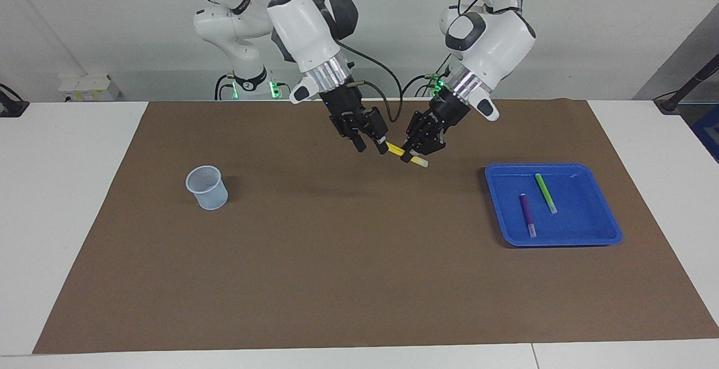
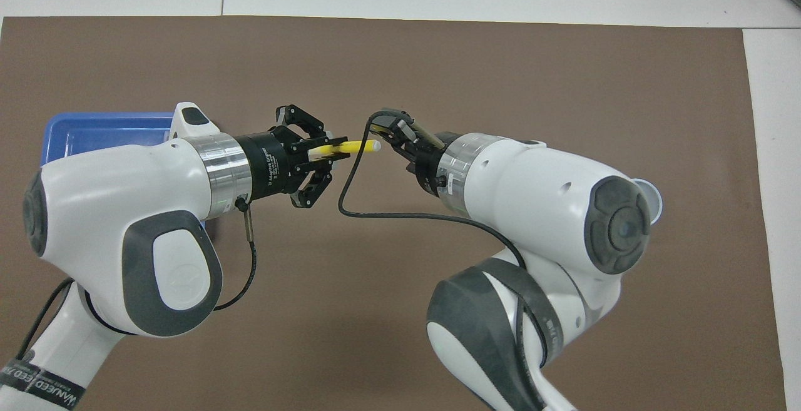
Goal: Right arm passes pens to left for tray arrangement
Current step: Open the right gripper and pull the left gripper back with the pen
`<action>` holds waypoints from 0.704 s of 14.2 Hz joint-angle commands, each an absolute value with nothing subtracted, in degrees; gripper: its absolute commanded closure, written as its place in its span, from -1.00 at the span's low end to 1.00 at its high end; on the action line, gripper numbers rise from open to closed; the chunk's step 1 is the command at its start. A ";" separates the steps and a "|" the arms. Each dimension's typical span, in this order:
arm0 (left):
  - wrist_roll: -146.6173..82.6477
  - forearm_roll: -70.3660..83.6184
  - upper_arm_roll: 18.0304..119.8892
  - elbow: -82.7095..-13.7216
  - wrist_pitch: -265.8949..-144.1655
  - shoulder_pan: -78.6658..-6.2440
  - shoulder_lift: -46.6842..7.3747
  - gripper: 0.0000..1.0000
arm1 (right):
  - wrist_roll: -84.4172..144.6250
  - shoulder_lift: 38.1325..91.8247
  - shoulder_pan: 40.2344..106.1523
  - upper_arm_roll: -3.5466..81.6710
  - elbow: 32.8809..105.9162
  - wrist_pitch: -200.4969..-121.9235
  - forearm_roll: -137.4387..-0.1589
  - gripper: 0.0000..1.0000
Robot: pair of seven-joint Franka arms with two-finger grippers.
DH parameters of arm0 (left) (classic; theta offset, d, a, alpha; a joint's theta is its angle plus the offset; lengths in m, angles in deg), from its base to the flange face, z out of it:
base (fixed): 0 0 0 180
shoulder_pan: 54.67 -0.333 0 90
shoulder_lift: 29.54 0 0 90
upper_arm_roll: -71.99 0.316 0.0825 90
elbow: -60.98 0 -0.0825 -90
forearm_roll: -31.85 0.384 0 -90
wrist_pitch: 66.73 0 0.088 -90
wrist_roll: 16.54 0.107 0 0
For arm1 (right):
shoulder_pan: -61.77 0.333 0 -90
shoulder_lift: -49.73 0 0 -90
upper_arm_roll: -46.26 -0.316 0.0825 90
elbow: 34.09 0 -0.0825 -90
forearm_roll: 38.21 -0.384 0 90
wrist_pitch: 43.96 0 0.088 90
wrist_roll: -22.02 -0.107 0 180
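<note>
Left claw pinches the slim yellow marker pen off-centre; right claw, at its nine o'clock, gapes wide; it may tilt and slip

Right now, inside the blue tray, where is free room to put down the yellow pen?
In the tray, the bare floor lies between the green pen and the rim toward the left arm's end. The strip between the purple pen and the green one is narrow. The left gripper holds the yellow pen over the brown mat.
</note>
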State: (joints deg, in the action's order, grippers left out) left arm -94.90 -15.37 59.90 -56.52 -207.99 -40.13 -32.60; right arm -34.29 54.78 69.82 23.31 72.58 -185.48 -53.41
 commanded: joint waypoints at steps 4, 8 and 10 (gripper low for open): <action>-67.30 -14.30 60.83 -57.67 -188.49 -51.14 -36.39 1.00 | -8.59 52.54 62.39 23.24 71.38 -168.17 -53.95 -1.00; -54.81 -5.26 61.09 -56.53 -181.45 -55.37 -36.57 1.00 | -1.91 51.40 58.79 23.32 71.73 -160.44 -50.89 -1.00; -46.21 -0.78 61.18 -55.48 -176.89 -57.82 -36.48 1.00 | 2.22 51.22 57.99 23.32 71.64 -157.44 -45.88 -1.00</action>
